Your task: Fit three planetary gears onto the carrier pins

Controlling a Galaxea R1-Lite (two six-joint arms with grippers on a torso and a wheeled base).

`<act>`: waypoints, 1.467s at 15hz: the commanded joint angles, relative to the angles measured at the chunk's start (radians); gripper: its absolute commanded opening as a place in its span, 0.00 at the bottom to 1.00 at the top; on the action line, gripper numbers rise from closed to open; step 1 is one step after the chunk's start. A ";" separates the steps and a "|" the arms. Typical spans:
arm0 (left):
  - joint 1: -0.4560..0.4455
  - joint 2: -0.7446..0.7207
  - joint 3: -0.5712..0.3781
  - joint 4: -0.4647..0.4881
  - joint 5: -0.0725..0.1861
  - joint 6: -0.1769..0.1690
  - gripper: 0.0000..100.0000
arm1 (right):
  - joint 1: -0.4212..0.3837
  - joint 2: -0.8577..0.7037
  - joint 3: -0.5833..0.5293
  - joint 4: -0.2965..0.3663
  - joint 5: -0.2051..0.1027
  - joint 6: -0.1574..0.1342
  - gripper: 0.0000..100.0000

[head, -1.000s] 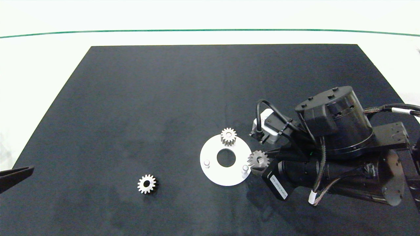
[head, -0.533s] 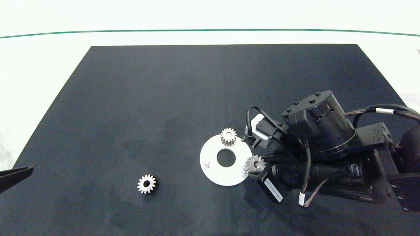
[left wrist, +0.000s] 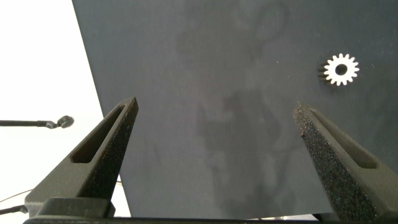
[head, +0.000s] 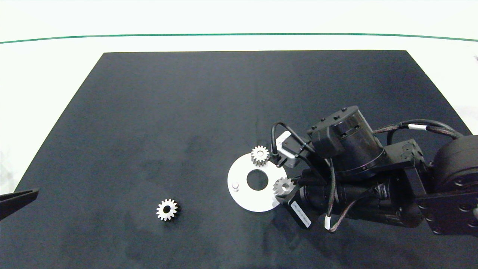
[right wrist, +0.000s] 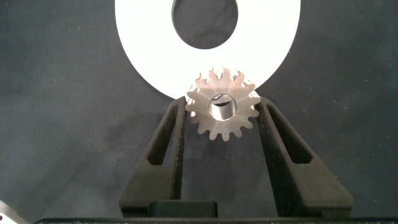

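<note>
The white carrier disc (head: 242,196) lies on the dark mat. One planetary gear (head: 260,155) sits on its far pin. A bare pin (head: 235,185) stands at the disc's left. My right gripper (head: 284,186) is shut on a second gear (head: 283,185) held over the disc's right edge; the pin below it is hidden. In the right wrist view that gear (right wrist: 222,109) sits between my fingers (right wrist: 168,134) at the rim of the disc (right wrist: 137,37). A third gear (head: 167,209) lies loose on the mat, also seen in the left wrist view as a small gear (left wrist: 341,69). My left gripper (left wrist: 217,124) is open.
The black mat (head: 168,112) covers most of the white table, with a green line (head: 112,36) beyond it. The right arm's body (head: 358,186) fills the mat's right front. The left fingertip (head: 18,201) shows at the left edge.
My right gripper has carried its gear leftward, from beside the disc's right edge to over the disc's right pin. The left gripper and the other two gears have not moved.
</note>
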 commanded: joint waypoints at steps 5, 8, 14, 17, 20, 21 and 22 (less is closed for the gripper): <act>0.001 -0.001 0.000 0.003 0.001 0.001 1.00 | -0.008 0.004 0.013 0.003 -0.001 0.003 0.04; 0.000 0.000 0.002 0.005 0.001 0.001 1.00 | -0.009 0.003 0.036 0.003 -0.001 0.011 0.04; 0.000 0.000 0.002 0.003 0.001 0.001 1.00 | -0.024 -0.008 0.025 -0.025 0.000 0.012 0.04; 0.001 0.000 0.002 0.003 0.001 0.001 1.00 | -0.021 -0.011 0.002 -0.025 0.000 0.014 0.04; 0.001 0.000 0.002 0.005 0.001 0.001 1.00 | -0.018 -0.010 0.004 -0.027 0.002 0.016 0.04; 0.001 0.000 0.002 0.003 0.001 0.001 1.00 | -0.018 -0.007 0.004 -0.027 0.002 0.016 0.04; 0.000 0.000 0.002 0.003 0.001 0.001 1.00 | -0.018 -0.007 0.002 -0.027 0.000 0.016 0.04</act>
